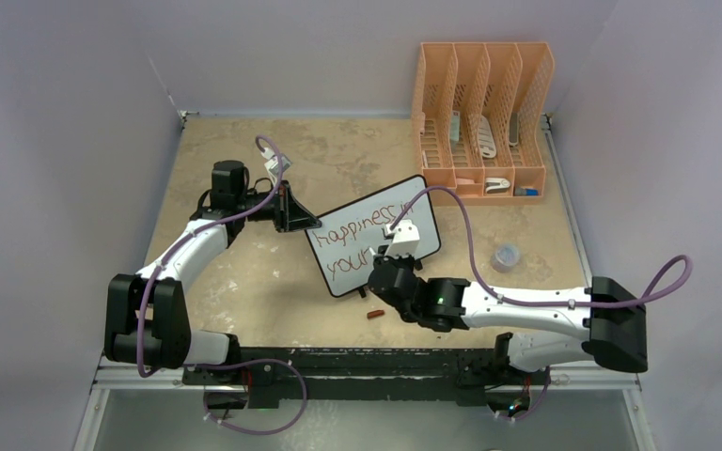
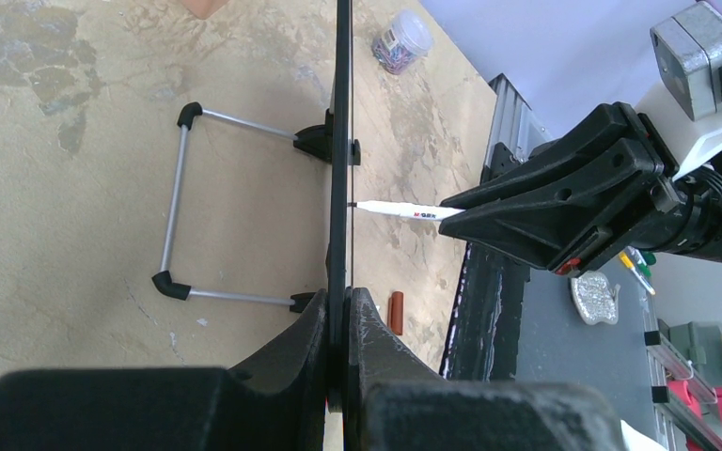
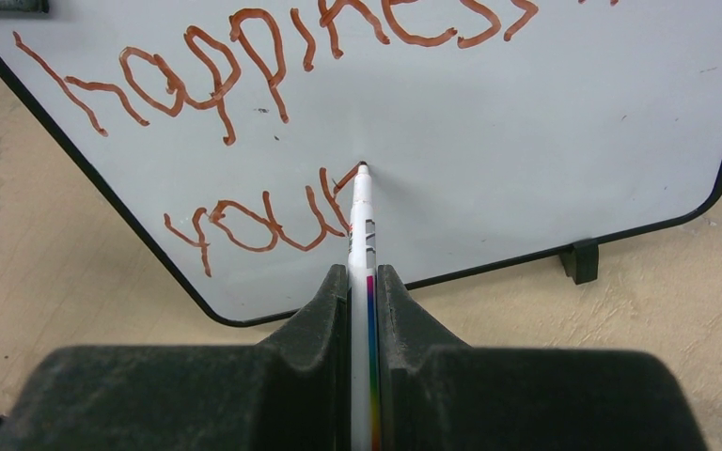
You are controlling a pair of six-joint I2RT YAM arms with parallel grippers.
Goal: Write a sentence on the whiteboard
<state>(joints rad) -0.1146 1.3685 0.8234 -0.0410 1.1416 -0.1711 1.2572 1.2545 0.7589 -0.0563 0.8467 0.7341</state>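
A tan, mottled table point(image 1: 244, 301) sits inside pale lilac walls, and the whiteboard point(image 1: 348, 247) stands on it near the middle, upright on its feet and turned at a slant to the table's edges. The sentence point(image 1: 362, 224) runs across it in red-brown marker: "happiness" on the upper line, with a few more strokes past it that the right wrist view cuts off, and "your" on the lower line.

A white marker point(image 3: 362, 235) meets the board with its tip just right of the "r" in "your" (the left wrist view, edge-on to the board, shows tip and surface touching). The right gripper point(image 3: 364, 282) has its fingers closed tight on the marker's barrel, one on each side. The left gripper point(image 2: 343, 310) is pinched shut on the board's black frame at its left end, a finger on each face.

Behind the board its wire stand point(image 2: 177, 202) rests on the table. A small red-brown cap point(image 1: 374, 314) lies on the table just in front of the board, near the right arm. A small clear container point(image 1: 506, 256) sits to the right, apart from the board, and an orange slotted file organiser point(image 1: 479, 122) stands at the back right corner.
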